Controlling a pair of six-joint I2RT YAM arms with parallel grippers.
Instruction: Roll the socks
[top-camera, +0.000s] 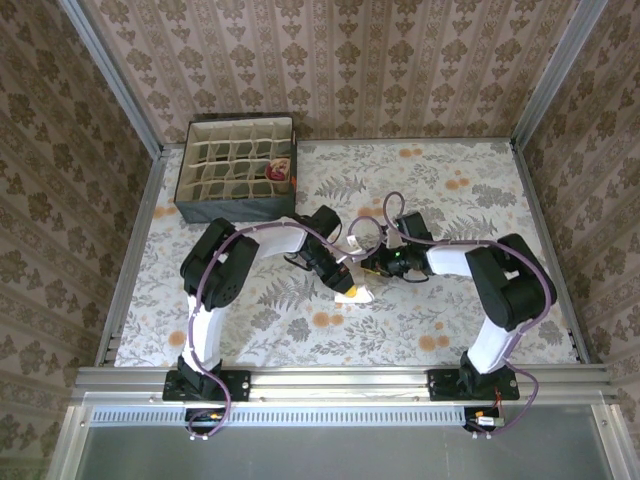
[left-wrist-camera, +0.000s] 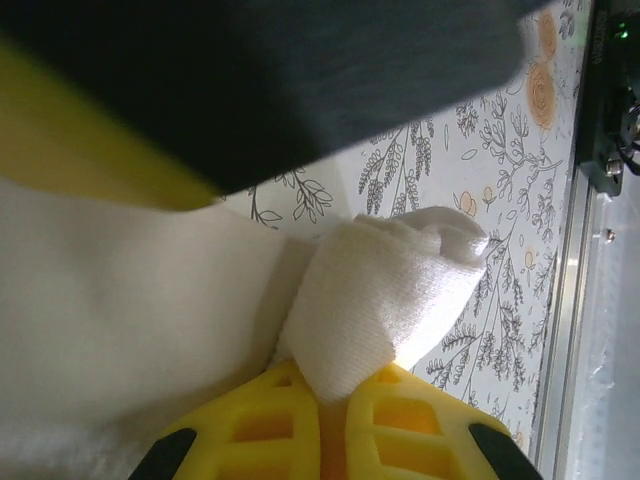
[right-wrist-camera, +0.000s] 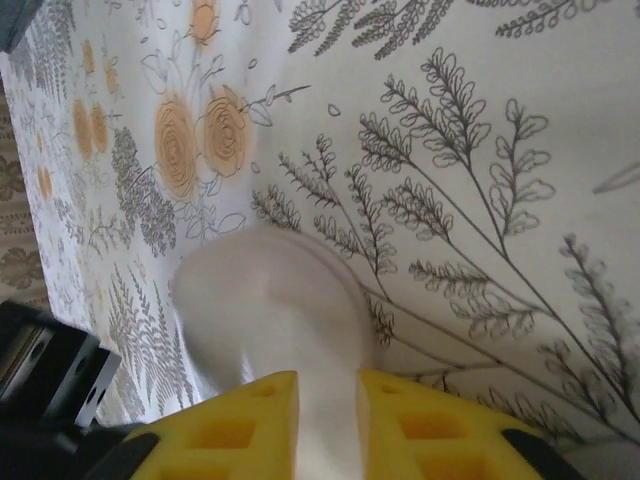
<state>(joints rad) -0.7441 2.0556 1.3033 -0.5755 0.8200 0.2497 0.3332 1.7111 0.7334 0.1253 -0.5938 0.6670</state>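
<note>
Seen from above, two robot arms bend inward from the near edge of a bench covered in a floral cloth. Their wrists meet near its middle. The left hand angles down and to the right. The right hand comes in low from the opposite side, just beside it. Between and just below them lies a cream sock, mostly covered by the two hands.

In the left wrist view, the left hand has its yellow fingers clenched on a rolled or folded lump of the cream sock. More cream fabric spreads to the left, blurred and cut off by the frame. A dark out-of-focus shape covers the top of the view.

In the right wrist view, the right hand has its yellow fingers slightly apart, with the cream sock running between them. I cannot tell whether they are pressing it. The sock is blurred.

At the far left of the bench stands a dark divided box. One compartment holds a reddish bundle, too small to identify.
</note>
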